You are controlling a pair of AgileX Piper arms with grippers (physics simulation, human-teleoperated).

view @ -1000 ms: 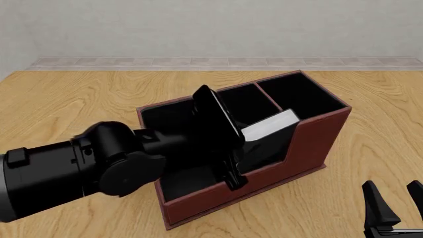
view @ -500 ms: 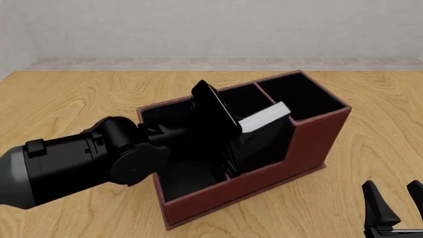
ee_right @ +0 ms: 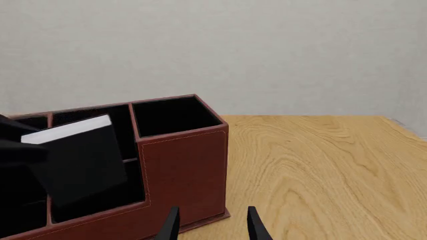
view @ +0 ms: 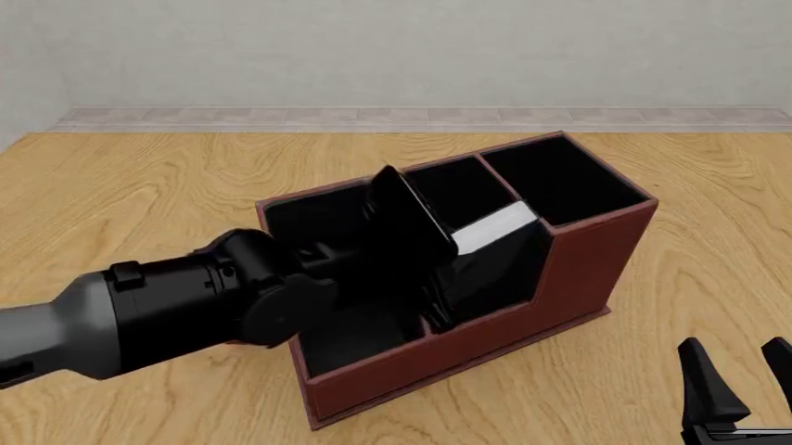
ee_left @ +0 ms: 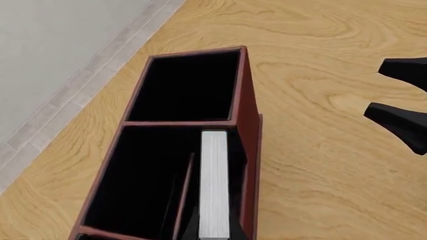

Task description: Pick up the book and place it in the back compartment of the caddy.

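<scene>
From the left wrist, the book (ee_left: 215,182) stands on edge, white pages up, in the caddy (ee_left: 248,115) bay against the near outer wall, beside a low divider; the left gripper's own fingertips show at the bottom edge. From the front, the left gripper (view: 409,246) holds the book between its fingers, so lower straight and release only once seated in the back compartment. From the right wrist, the right gripper (ee_right: 211,224) rests parted, empty, near the caddy.

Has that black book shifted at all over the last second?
Yes. Against the caddy, which stays put, the book has sunk a little lower into the middle section and slid slightly away from the tall-walled end bay.
</scene>
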